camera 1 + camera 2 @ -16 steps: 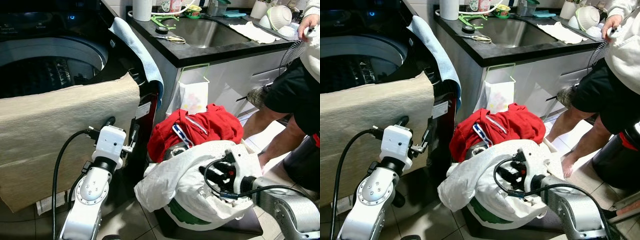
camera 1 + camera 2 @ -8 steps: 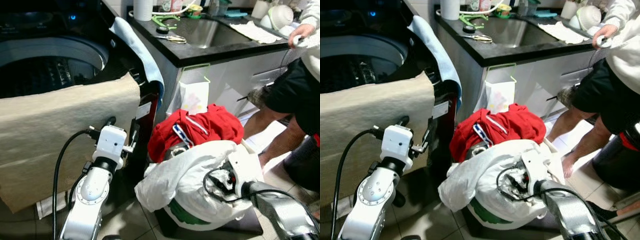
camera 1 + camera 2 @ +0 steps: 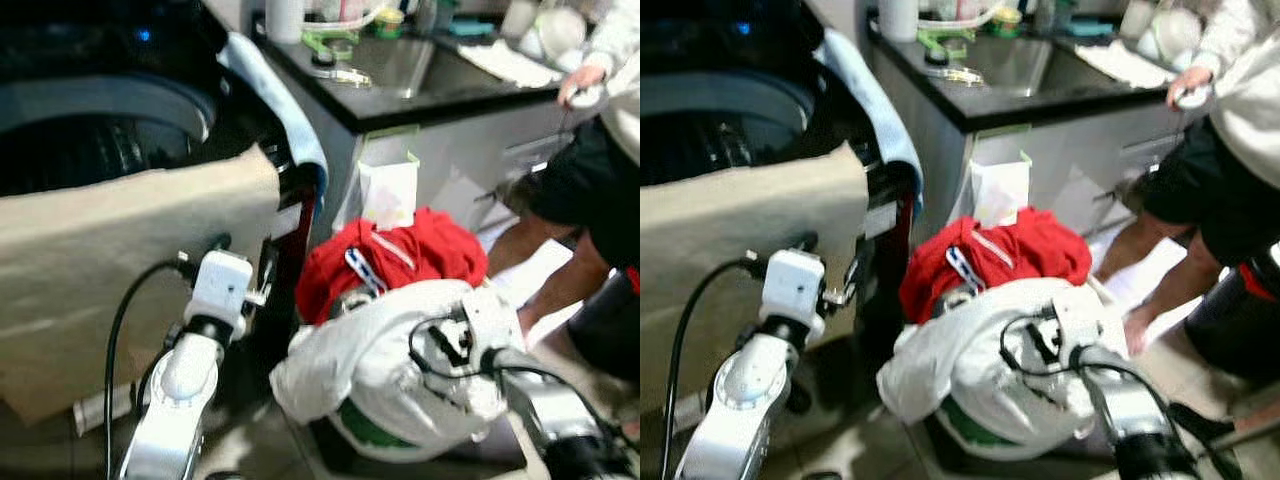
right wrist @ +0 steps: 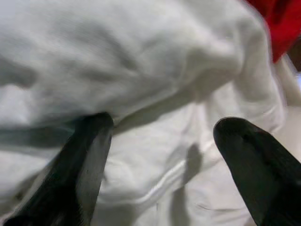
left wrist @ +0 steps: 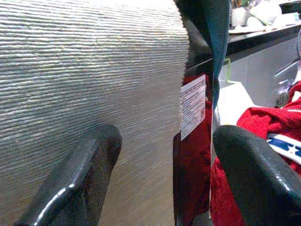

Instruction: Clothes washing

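Laundry pickup: our right gripper (image 4: 157, 155), fingers spread, hovers over white garment (image 3: 390, 350) in basket (image 3: 370, 428); left gripper (image 5: 164, 174) gapes, empty, beside washer (image 3: 110, 130). Next, we judge: descend, pinch.

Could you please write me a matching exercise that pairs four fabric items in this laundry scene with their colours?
Items:
1. Garment on top of the basket pile, under the right gripper
2. Garment behind it in the basket
3. Mat hanging over the washer's front
4. Cloth draped over the washer's corner by the counter

Colours:
A. light blue
B. white
C. beige
D. red

Pairs:
1-B: white garment
2-D: red garment
3-C: beige mat
4-A: light blue cloth
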Available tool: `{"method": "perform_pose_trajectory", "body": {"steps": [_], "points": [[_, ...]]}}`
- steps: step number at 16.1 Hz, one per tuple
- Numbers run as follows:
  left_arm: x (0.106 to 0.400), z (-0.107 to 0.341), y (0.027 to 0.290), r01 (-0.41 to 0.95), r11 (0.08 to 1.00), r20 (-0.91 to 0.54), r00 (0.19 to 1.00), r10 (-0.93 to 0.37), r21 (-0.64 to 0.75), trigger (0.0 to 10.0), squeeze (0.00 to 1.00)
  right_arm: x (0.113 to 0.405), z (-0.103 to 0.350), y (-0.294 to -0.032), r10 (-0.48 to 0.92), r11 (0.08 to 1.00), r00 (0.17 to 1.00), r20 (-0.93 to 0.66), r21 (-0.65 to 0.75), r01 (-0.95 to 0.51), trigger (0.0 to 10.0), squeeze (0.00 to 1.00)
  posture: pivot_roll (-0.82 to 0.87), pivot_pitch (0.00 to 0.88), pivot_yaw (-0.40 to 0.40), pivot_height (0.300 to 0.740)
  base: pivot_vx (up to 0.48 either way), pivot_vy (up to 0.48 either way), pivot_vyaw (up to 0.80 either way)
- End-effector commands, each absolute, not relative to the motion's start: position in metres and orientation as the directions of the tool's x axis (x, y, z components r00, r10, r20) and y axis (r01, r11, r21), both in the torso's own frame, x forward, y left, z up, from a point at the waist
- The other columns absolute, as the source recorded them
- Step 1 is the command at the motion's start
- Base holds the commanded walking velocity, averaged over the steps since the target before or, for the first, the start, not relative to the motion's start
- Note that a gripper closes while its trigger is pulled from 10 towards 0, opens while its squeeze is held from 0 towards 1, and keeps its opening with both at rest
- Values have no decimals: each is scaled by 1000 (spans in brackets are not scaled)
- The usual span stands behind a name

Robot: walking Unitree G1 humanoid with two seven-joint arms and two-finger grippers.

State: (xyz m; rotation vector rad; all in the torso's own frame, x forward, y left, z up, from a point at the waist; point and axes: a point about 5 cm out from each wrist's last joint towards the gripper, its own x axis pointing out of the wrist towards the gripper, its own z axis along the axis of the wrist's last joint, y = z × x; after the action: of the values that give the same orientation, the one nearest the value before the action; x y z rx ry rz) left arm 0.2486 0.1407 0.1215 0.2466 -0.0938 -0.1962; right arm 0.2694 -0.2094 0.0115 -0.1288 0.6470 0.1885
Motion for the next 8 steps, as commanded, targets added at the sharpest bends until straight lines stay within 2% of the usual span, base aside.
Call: {"method": "perform_pose_trajectory", "body": {"steps": [1, 2, 4, 8], "points": [[250, 124, 137, 185, 951, 76, 975, -210, 248, 10000, 0, 270, 7, -212, 133, 986, 780, -611, 4, -165, 10000, 0, 149, 0, -115, 740, 0, 0, 0], [251, 124, 137, 185, 951, 77, 975, -209, 247, 10000, 0, 273, 2, -202, 187, 982, 791, -583, 116, -147, 10000, 0, 152, 0, -115, 740, 0, 0, 0], [252, 126, 136, 182, 952, 83, 975, -208, 246, 10000, 0, 275, -3, -189, 271, 956, 800, -535, 249, -156, 10000, 0, 165, 0, -121, 740, 0, 0, 0], [251, 127, 139, 170, 953, 88, 976, -197, 249, 10000, 0, 263, -19, -192, 243, 969, 785, -569, 171, -177, 10000, 0, 179, 0, -125, 740, 0, 0, 0]]}}
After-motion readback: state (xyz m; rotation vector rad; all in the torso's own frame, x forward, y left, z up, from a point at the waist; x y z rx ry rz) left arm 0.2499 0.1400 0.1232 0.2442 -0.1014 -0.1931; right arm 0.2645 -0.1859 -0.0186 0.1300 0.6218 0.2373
